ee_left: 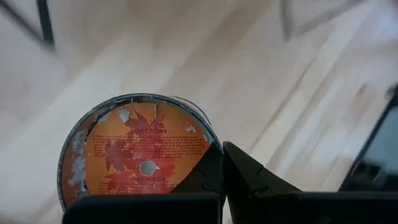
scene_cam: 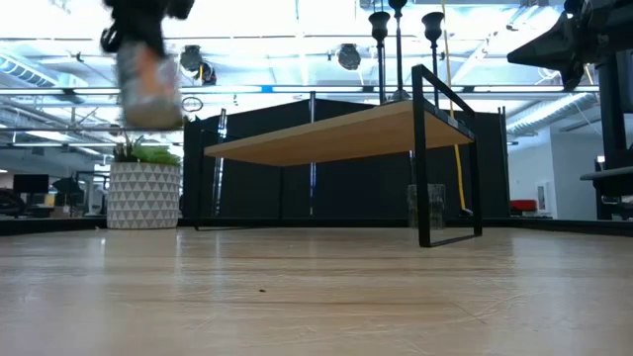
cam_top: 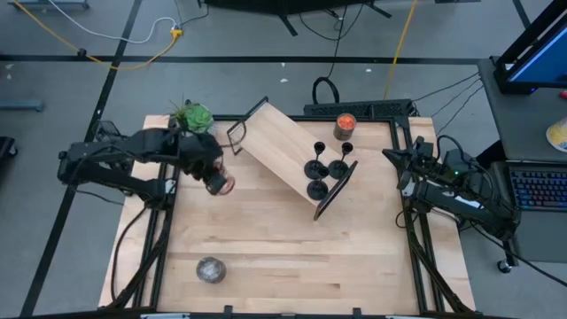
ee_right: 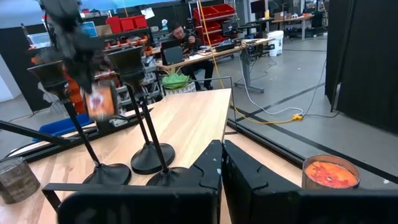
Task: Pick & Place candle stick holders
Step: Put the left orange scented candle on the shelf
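Three candle stick holders [cam_top: 326,167] stand untouched on the raised shelf [cam_top: 275,146], well apart from both jaws. Left gripper [cam_top: 218,182] pinches an orange-labelled jar [ee_left: 134,149] by its rim; right gripper [ee_right: 222,163] waits, jaws pressed together. Such an off-centre hold may let the jar slip onto the surface [cam_top: 292,257].

Three black candle stick holders [cam_top: 326,167] upright

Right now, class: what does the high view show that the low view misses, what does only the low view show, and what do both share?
Only the high view: a grey jar near the table's front edge and an orange-topped jar behind the shelf. Only the low view: the room's ceiling lights. Both: the shelf, three holders on it, the potted plant, the right pincer, and a jar held by the left pincer.
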